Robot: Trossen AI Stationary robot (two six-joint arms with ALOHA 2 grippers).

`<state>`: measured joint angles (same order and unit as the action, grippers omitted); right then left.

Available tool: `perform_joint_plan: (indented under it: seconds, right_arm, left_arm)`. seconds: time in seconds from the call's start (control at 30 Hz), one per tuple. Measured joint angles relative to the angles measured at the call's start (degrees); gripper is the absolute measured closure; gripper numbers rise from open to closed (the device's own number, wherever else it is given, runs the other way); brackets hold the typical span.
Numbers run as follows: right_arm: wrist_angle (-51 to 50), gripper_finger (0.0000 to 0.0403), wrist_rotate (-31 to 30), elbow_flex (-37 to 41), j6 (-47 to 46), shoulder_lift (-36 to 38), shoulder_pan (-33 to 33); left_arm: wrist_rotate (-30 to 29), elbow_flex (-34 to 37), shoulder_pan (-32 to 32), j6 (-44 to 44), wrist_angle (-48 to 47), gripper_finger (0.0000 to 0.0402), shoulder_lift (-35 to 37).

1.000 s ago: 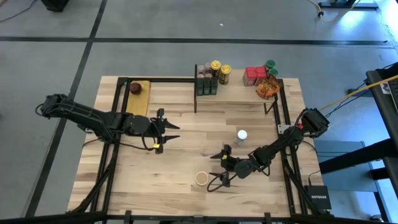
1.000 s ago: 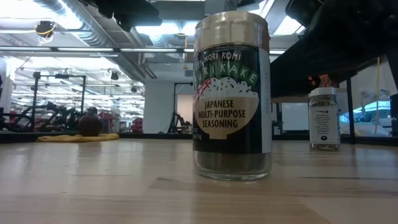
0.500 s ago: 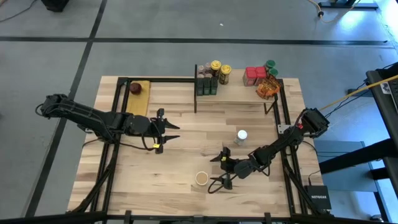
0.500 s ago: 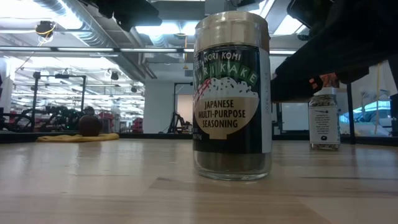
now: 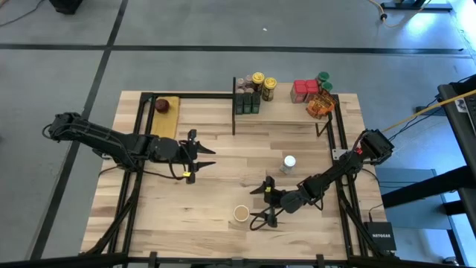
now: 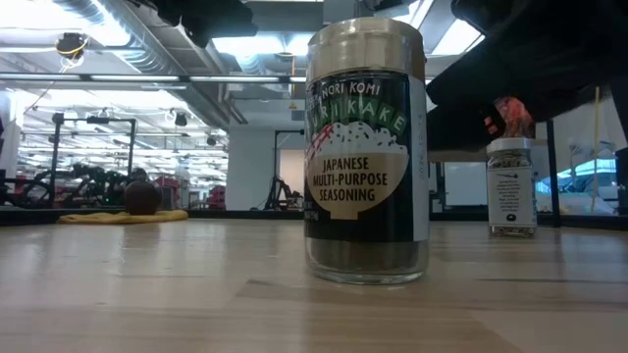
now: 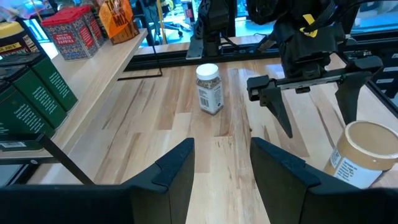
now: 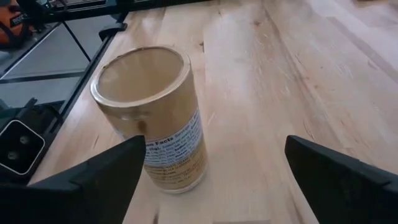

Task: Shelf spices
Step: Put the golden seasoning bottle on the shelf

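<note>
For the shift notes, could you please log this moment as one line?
right gripper: open beside tan-lid jar | left gripper: idle mid-table | white-lid jar: standing on table | shelf: partly stocked

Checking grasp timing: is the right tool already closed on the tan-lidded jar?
No; the right tool is wide open, its fingers clear of the tan-lidded jar.

Grey floor crossed by dark seams; beyond, seemingly white ceiling ducts, bright lights.

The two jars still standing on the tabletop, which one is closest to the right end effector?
The tan-lidded jar, right beside the open right end effector. The white-lidded jar stands farther off, toward the shelf.
</note>
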<state>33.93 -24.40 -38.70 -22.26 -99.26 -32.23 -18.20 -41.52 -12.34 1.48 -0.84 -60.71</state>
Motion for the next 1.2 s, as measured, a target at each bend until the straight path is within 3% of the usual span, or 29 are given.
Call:
perform_joint_plan:
  seconds: [0.4, 0.6, 0.77, 1.2]
  right_arm:
    - [2.3, 0.0010, 9.0, 0.0, -3.0, -0.2, 0.0]
    - [2.4, 0.0010, 4.2, 0.0, -3.0, -0.2, 0.0]
    - [2.2, 0.0010, 4.9, -0.6, -2.9, -0.3, 0.0]
    - [-4.6, 0.0023, 7.6, -15.1, 9.2, -10.1, 1.4]
  left_arm:
    - [0.0, 0.0, 0.0, 0.0, -0.1, 0.0251, 0.0]
    - [0.0, 0.0, 0.1, 0.4, 0.0, 0.0251, 0.0]
    - [0.0, 0.0, 0.1, 0.4, 0.0, 0.0251, 0.0]
    - [0.0, 0.0, 0.1, 0.4, -0.1, 0.0251, 0.0]
